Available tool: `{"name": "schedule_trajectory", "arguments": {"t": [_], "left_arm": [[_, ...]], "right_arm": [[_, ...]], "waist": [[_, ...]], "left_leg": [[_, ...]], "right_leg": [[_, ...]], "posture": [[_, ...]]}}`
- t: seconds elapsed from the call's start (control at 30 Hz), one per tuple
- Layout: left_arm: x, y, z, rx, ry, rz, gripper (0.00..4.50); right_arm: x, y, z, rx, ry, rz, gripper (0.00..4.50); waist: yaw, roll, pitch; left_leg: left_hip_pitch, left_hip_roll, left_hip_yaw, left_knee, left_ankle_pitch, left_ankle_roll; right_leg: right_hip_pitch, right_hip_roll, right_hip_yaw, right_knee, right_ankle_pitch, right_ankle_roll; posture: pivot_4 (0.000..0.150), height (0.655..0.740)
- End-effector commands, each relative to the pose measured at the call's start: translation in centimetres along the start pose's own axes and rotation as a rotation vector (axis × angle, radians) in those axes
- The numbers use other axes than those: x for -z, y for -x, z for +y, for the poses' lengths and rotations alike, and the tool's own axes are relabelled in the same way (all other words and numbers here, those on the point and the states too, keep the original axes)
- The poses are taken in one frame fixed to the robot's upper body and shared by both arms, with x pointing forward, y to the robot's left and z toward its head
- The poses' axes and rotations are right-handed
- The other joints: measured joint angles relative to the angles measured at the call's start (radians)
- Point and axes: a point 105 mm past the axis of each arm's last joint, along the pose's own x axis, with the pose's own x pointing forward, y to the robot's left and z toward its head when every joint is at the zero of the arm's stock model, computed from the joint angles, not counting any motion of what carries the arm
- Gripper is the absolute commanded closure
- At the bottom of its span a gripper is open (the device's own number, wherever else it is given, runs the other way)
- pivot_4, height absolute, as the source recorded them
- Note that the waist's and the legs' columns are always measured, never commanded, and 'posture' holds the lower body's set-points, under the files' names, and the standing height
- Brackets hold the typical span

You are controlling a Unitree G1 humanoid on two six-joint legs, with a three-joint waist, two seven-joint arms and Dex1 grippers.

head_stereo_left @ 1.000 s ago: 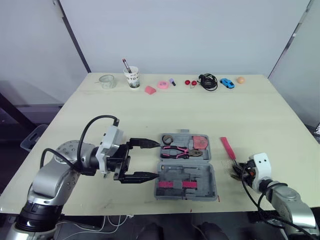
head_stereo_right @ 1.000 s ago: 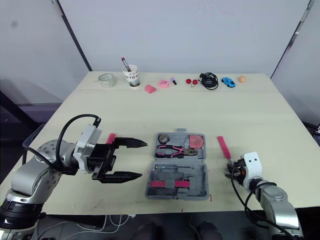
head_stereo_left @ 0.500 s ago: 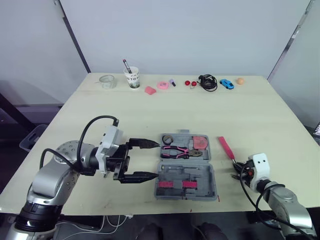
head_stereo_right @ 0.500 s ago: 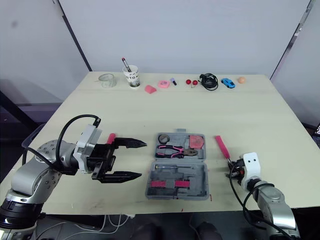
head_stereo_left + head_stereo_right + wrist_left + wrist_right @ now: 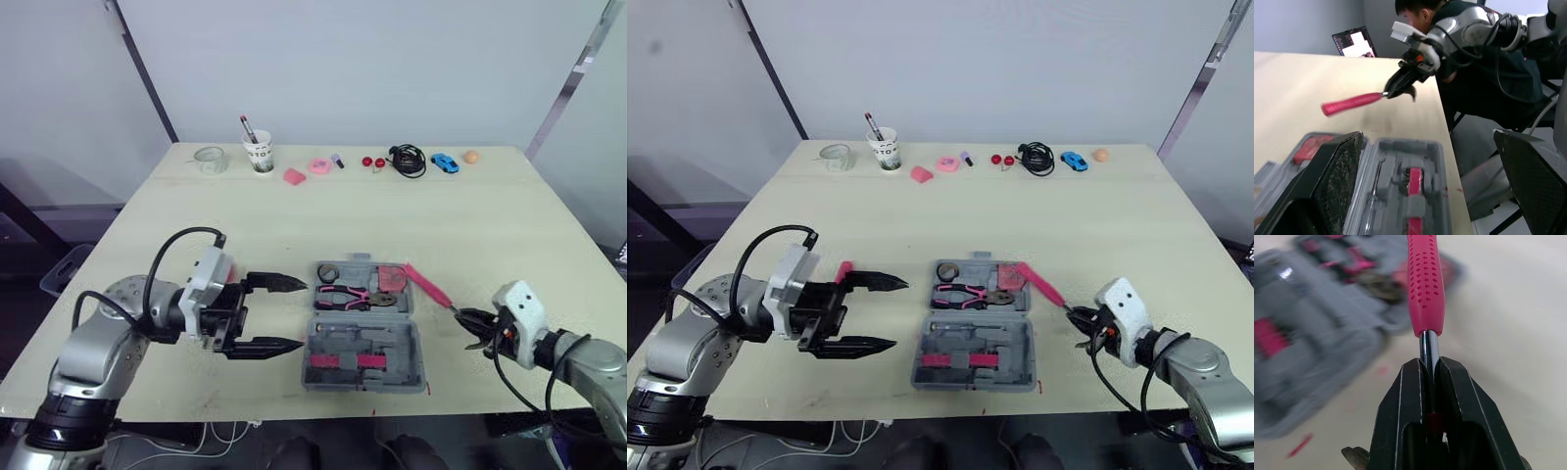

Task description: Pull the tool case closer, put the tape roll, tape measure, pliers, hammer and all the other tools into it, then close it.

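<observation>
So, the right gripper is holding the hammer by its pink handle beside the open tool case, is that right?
Not quite: the right gripper clamps the hammer by its bare metal shaft, just past the pink handle, as the right wrist view shows. The tool case beside it is indeed open.

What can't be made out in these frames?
- Hammer head: right wrist view, hidden behind the right gripper, which is shut on the shaft.
- Tool case contents: right wrist view, blurred.
- Pink item: right eye view, mostly behind the open left gripper; kind unclear.
- Two small red bits: left eye view, too small to identify.
</observation>
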Motion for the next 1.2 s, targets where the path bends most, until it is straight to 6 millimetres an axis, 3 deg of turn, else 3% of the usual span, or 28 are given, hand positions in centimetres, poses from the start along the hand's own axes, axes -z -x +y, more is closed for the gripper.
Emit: {"name": "schedule_trajectory", "arguments": {"t": [0.03,0.3,0.57,1.2], "left_arm": [[-0.1,1.1,0.2,-0.003,-0.032,0.023,0.0],[0.7,2.5,0.1,-0.012,-0.027,0.068,0.0],[1.9,4.2,-0.4,-0.019,-0.014,0.131,0.0],[2.4,5.2,-0.6,-0.01,-0.013,0.167,0.0]], "right_arm": [[-2.3,-0.5,1.8,-0.142,0.161,0.018,4.43],[-3.8,-2.0,4.9,-0.337,0.294,0.107,4.43],[-5.4,-5.3,6.5,-0.423,0.414,0.176,4.43],[-4.0,-8.0,6.7,-0.454,0.535,0.287,4.43]], "waist": [[0.0,0.0,0.0],[0.002,-0.001,0.0],[0.001,-0.001,0.0],[0.001,-0.002,0.001]], "left_leg": [[0.0,0.0,0.0,0.0,0.0,0.0],[-0.001,0.0,-0.001,0.0,0.0,0.0],[-0.001,0.001,-0.001,0.0,0.0,0.0],[-0.002,0.001,0.0,0.0,0.0,0.0]], "right_leg": [[0.0,0.0,0.0,0.0,0.0,-0.001],[-0.001,0.0,-0.001,-0.001,-0.001,-0.001],[-0.001,0.0,-0.002,0.0,-0.001,-0.002],[-0.002,-0.001,-0.003,0.0,-0.001,-0.002]], "posture": [[0.15,0.74],[0.15,0.74],[0.15,0.74],[0.15,0.74]]}}
